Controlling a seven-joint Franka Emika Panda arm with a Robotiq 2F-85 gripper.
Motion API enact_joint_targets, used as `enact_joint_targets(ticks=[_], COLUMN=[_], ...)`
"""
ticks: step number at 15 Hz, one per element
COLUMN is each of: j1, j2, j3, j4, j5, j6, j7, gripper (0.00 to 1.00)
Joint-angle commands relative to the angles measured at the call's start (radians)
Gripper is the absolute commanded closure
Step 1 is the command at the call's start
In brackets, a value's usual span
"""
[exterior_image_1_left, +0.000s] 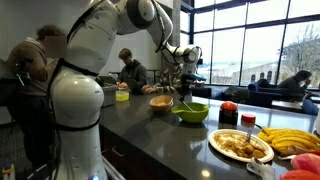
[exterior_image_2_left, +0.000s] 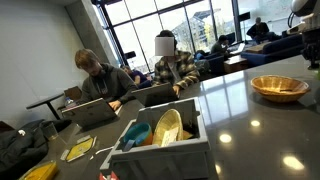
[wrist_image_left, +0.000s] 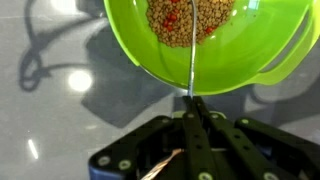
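An office common area or cafeteria: tall windows (exterior_image_2_left: 170, 25), people (exterior_image_2_left: 95, 78) working at laptops (exterior_image_2_left: 92, 112), and a long dark desk (exterior_image_2_left: 250, 135) carrying plates of food (exterior_image_1_left: 214, 146).

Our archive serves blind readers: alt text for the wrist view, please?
The tool, shut on a thin metal handle that reaches into a green bowl of brown and red grains, above a glossy grey counter.

In the wrist view the top edge cuts off the green bowl (wrist_image_left: 245, 60), and the far end of the thin utensil (wrist_image_left: 190, 75) too. In an exterior view the gripper (exterior_image_1_left: 183, 93) is too small to read.
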Motion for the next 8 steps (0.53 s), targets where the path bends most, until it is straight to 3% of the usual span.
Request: enact_joint_targets(ticks=[1, 4, 8], j1=[-0.005, -0.017, -0.075], j2=[0.003, -0.002, -0.008], j3=[-0.003, 0.004, 0.032], j4=[0.014, 0.024, 0.069], j5=[-0.012, 0.024, 0.245], j6=[0.006, 0.017, -0.032], j7=[-0.008, -0.014, -0.057], gripper=[0.99, 0.99, 0.99])
